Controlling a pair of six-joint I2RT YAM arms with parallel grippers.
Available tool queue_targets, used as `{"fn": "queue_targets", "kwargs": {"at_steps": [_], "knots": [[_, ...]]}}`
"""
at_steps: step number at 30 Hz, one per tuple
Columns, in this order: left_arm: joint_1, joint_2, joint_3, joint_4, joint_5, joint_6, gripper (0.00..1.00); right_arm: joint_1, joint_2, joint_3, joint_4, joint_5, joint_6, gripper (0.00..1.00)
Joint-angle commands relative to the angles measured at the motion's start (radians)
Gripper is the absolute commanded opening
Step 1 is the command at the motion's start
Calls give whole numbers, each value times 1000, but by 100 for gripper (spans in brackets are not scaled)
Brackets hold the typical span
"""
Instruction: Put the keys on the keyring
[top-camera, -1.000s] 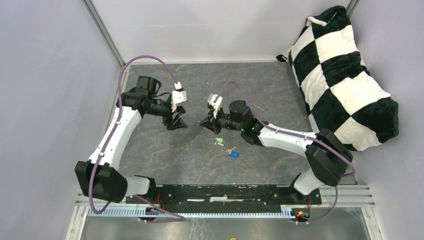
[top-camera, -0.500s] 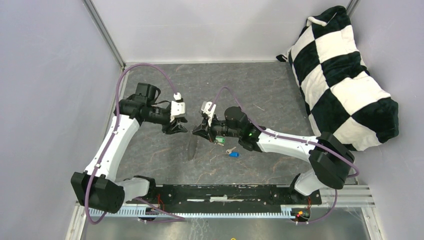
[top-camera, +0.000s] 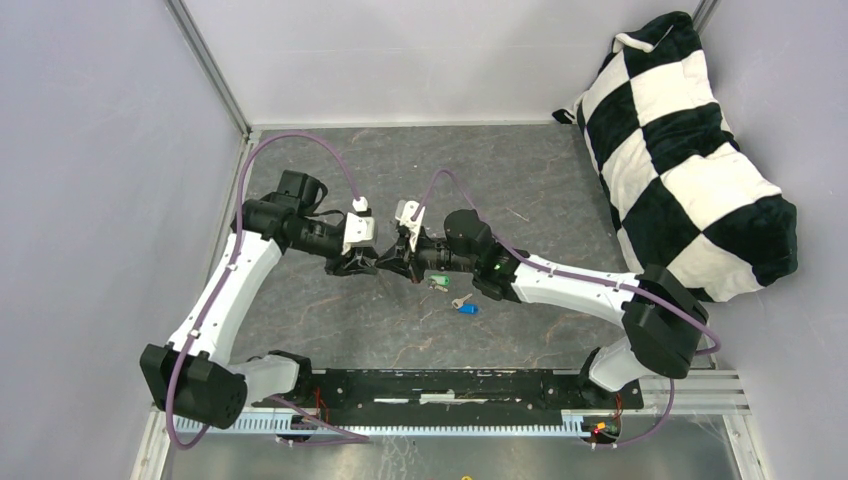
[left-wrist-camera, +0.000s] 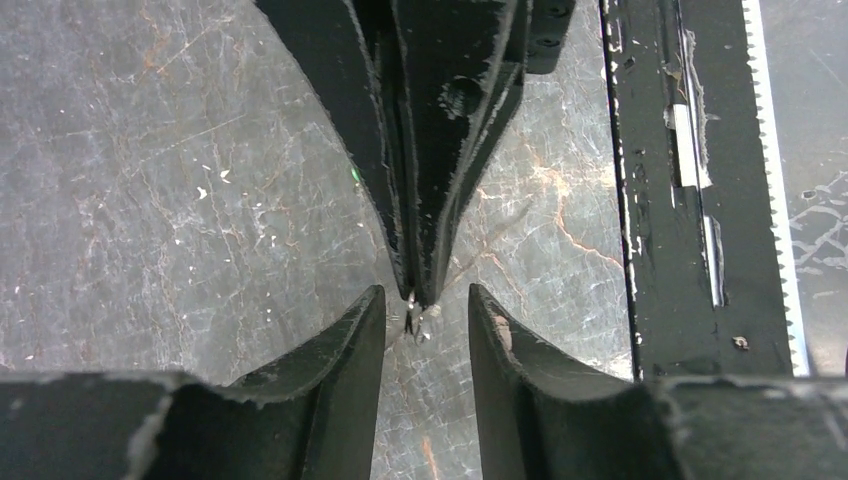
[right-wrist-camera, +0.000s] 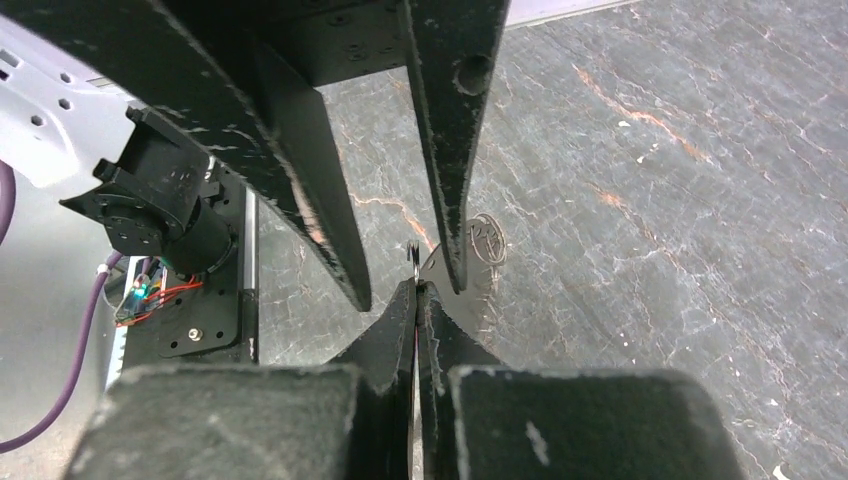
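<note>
Silver keyring (left-wrist-camera: 414, 322) wire pinched in closed R gripper (right-wrist-camera: 416, 288); L gripper (left-wrist-camera: 425, 322) jaws apart, flanking it. Prob handover step. Next: L needs precise clamp; green key (top-camera: 437, 283), blue key (top-camera: 467, 308) not yet threaded.

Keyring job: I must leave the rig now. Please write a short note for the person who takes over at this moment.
Left gripper: open, its fingers on either side of the right gripper's tip.
Right gripper: shut, pinching a thin metal bit, apparently the keyring; the rest of the loop cannot be made out.
Keys: green key and blue key lie loose on the table, apart from each other.
Done: keyring gripped, it seems.
Left: pick up each key and thread it on.
</note>
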Motion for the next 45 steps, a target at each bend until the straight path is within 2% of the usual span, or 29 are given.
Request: {"fn": "queue_targets", "kwargs": {"at_steps": [1, 5, 7, 10, 12, 21, 25, 32, 42, 45], "knots": [[-2, -32, 3, 42, 10, -5, 41, 14, -36, 55, 21, -14, -21, 0], [-2, -45, -1, 42, -5, -20, 37, 17, -47, 57, 4, 3, -33, 0], [-2, -54, -2, 44, -25, -17, 41, 18, -50, 56, -11, 12, -43, 0], [-2, -82, -4, 75, -53, -31, 53, 18, -55, 56, -31, 18, -53, 0], [-2, -101, -10, 87, -60, -21, 57, 18, -59, 55, -35, 17, -54, 0], [-2, -120, -53, 105, -47, 16, 59, 22, -66, 69, -48, 3, -55, 0], [-2, -114, -49, 119, -52, 3, 54, 24, -70, 73, -54, -2, -54, 0], [-1, -125, -43, 114, -52, -10, 36, 26, -67, 84, -66, -6, -64, 0], [-2, -102, -10, 4, -62, 76, 33, 30, -60, 106, -87, -16, -69, 0], [-3, -98, -9, 18, -58, 68, 28, 33, -55, 114, -96, -23, -69, 0]]}}
